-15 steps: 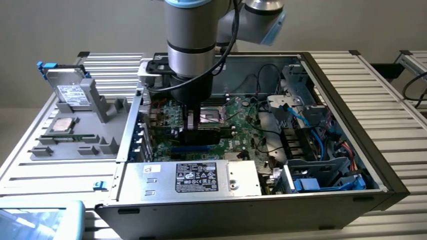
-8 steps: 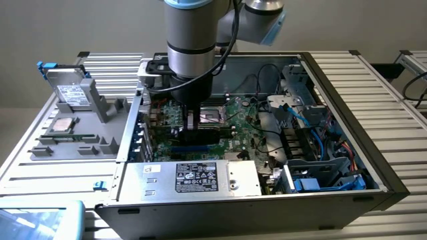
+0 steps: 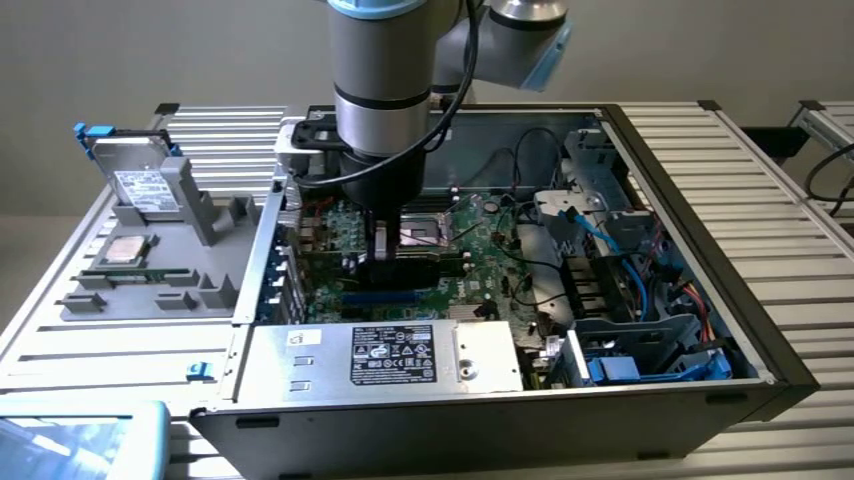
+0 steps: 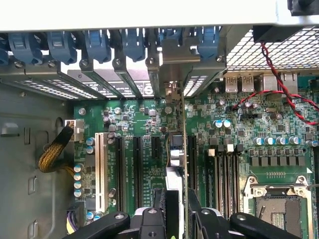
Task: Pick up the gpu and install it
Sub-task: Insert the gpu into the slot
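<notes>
One card is in my grip: my jaws [image 4: 175,219] are clenched on the gpu [image 4: 184,149]. The wrist view shows it edge-on, as a thin green line standing upright over the motherboard [image 4: 144,124]. I am low inside the open case [image 3: 534,425], which sits on the slatted bench [image 3: 774,180].

The card's bracket end [image 4: 172,94] reaches toward the rear wall, just beneath the row of blue retaining clips [image 4: 134,45]. Several black expansion slots [image 4: 135,169] run parallel to the card. It lies along the one nearest the memory slots, but I cannot tell whether its contacts are touching that slot or are just above it.

As I judge it, the step in hand is seating the card, and doing that well comes down to alignment. The card should stay upright and parallel to its slot, with the bracket square to its opening in the rear wall. Pressure should go straight down and evenly along the card's length, since a tilt would likely jam one end. The small capacitors [image 4: 222,123] stand near the card, so there is little room for sideways drift. The red and black wires [image 4: 279,74] lie well apart from it.
</notes>
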Robot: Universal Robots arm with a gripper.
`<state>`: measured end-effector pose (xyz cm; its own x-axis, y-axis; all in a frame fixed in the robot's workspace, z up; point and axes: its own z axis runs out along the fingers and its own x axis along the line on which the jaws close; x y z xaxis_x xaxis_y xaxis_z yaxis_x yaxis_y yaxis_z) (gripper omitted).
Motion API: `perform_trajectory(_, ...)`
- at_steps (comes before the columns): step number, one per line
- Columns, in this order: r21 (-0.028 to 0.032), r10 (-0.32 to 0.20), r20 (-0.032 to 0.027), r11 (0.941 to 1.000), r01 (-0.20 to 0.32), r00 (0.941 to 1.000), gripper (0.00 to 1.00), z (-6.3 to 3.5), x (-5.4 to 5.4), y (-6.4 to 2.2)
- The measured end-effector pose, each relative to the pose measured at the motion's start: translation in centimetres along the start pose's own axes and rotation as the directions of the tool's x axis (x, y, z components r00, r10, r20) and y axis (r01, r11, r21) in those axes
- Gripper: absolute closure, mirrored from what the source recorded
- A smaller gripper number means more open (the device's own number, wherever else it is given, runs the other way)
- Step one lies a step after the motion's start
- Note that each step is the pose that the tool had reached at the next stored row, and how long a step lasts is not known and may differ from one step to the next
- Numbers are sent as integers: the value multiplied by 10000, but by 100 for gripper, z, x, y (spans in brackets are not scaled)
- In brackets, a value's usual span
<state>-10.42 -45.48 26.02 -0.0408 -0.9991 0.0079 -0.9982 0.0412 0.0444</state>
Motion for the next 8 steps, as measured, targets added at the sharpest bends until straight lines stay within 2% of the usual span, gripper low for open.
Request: perform_trajectory(8, 0, -1, 6, 10000, 1, 10000, 72, 0, 14, -1)
